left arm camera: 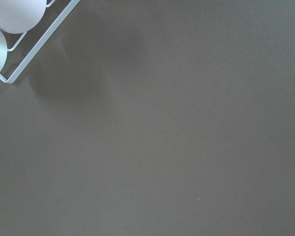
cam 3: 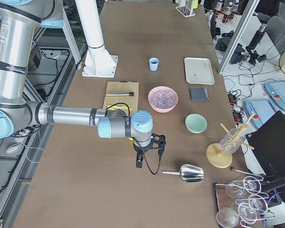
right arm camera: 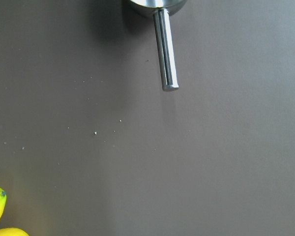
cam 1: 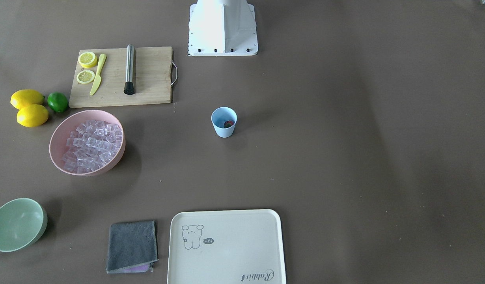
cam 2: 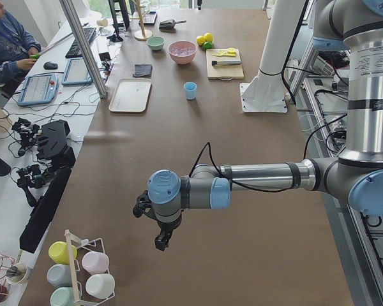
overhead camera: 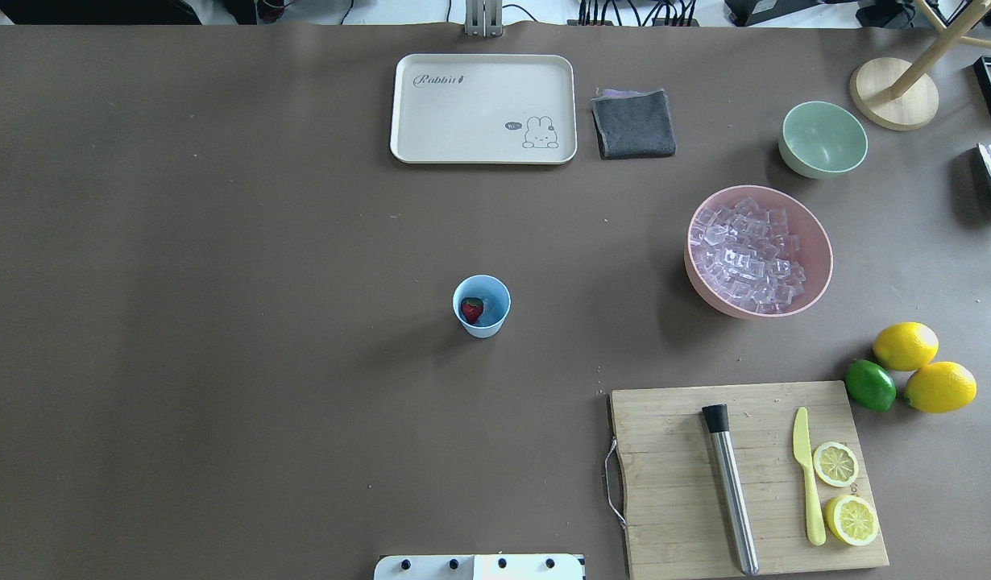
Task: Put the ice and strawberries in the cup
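Facing the robot across the table (cam 1: pixel 345 157), the front view shows the cup (cam 1: pixel 223 132), smooth light blue plastic and tapered. It stands upright near the middle, well apart from everything else, probably so that either arm can reach it. The strawberry (cam 1: pixel 228 124), small and red, lies inside it. The ice (cam 1: pixel 92 145), clear glassy cubes, is heaped in a pink bowl (cam 1: pixel 56 136) well apart from the cup, which keeps the loose cubes together for scooping

Overhead view: the strawberry rests against the cup's inner wall. Whether any ice lies with it cannot be told. No arm enters this view

Left side view: the left gripper (cam 2: pixel 159 241) hangs over bare table far from the cup. It is open and empty

Right side view: the right gripper (cam 3: pixel 140 162) points down near a polished metal scoop (cam 3: pixel 191 174), probably placed to take it for the ice. It is open

Left wrist view: matte brown table and the corner of a white wire rack (left arm camera: pixel 44 39)

Right wrist view: the scoop's round, grooved handle sticks out above the table
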You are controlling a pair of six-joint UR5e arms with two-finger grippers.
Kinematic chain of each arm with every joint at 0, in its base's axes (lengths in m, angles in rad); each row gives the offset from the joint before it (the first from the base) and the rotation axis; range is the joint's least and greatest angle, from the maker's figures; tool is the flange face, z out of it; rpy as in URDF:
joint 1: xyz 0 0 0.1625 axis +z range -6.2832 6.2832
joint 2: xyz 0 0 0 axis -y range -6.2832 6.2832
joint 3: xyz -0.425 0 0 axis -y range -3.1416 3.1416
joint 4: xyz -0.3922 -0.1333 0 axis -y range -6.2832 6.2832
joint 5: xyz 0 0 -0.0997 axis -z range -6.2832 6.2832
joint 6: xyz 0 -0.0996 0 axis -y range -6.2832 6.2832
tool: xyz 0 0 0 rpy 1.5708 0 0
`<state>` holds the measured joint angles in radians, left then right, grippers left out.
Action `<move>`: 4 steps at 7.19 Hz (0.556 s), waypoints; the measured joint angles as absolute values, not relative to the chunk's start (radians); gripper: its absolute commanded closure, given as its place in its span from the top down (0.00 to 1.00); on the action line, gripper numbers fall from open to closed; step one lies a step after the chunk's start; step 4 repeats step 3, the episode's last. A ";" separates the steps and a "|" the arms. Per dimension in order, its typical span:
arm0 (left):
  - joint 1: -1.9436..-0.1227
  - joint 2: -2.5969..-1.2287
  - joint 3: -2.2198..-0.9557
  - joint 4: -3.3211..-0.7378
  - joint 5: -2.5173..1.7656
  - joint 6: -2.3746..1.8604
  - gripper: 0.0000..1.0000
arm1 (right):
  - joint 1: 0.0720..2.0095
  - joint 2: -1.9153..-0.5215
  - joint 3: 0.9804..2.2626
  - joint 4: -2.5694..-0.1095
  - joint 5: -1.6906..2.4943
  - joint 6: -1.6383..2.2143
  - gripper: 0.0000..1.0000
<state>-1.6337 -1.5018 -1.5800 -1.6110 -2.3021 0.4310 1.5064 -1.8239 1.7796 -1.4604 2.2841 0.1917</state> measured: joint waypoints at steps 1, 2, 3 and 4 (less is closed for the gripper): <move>-1.634 -1.502 -1.580 -1.612 -2.302 0.431 0.98 | 1.506 -1.824 1.780 -1.460 2.284 0.192 1.00; -1.634 -1.502 -1.579 -1.614 -2.302 0.431 0.98 | 1.506 -1.824 1.780 -1.460 2.284 0.191 1.00; -1.634 -1.502 -1.578 -1.615 -2.302 0.431 0.98 | 1.506 -1.824 1.780 -1.453 2.285 0.191 1.00; -1.634 -1.502 -1.578 -1.615 -2.302 0.431 0.98 | 1.506 -1.824 1.780 -1.453 2.285 0.191 1.00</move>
